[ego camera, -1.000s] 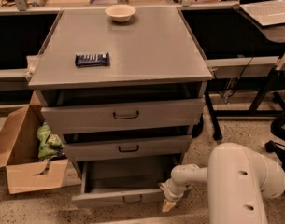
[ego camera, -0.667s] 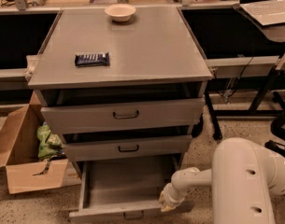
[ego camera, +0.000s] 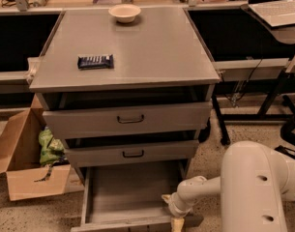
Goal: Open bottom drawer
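Looking down on a grey cabinet (ego camera: pixel 137 47) filling the centre of the frame, with three drawers stacked in its face. Finding the bottom drawer (ego camera: pixel 123 192) at the lower centre, standing far out from the cabinet, well beyond the two above it, and showing its plain grey tray from back wall to front lip. Following that front lip along the bottom edge of the frame, partly cut off there.

Placing the gripper (ego camera: pixel 177 222) at the lower centre-right, down at the right end of that lip, touching it or just beside it; not managing to tell which. Finding its fingers spread wide, not pressed together or pinching the lip. Tracing the white arm (ego camera: pixel 253 187) from the gripper up and to the right into a bulky rounded shell filling the lower right corner.

Seeing the middle drawer (ego camera: pixel 98 154) just above the open tray, sticking out a little, with a dark loop handle at its centre. Seeing the top drawer (ego camera: pixel 79 122) above that, taller in front, likewise sticking out slightly, with a wider handle.

Spotting a pale bowl (ego camera: pixel 125 12) at the top centre, near the far edge of the cabinet top, and a dark packet (ego camera: pixel 95 61) lying flat toward the left, well apart from the bowl.

Noting a cardboard box (ego camera: pixel 21 182) at the lower left, on the speckled floor (ego camera: pixel 224 129) just beside the cabinet, holding a green bag (ego camera: pixel 49 146). Catching a laptop (ego camera: pixel 277 6) in the upper right corner.
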Robot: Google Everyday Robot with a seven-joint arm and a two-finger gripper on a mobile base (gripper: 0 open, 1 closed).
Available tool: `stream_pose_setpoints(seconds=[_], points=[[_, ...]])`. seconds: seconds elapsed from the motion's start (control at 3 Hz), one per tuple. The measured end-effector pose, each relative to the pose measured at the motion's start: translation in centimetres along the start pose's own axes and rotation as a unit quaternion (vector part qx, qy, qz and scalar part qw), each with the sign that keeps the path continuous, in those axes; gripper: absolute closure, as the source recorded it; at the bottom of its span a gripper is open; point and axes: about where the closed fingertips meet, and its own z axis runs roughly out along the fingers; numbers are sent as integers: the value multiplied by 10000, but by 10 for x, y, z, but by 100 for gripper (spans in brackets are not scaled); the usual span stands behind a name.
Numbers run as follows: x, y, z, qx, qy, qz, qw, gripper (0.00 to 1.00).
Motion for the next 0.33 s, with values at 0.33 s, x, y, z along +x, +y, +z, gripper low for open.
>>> stream_pose_setpoints(seconds=[0.33], points=[[0,0,0,0,0,0,10000,0]])
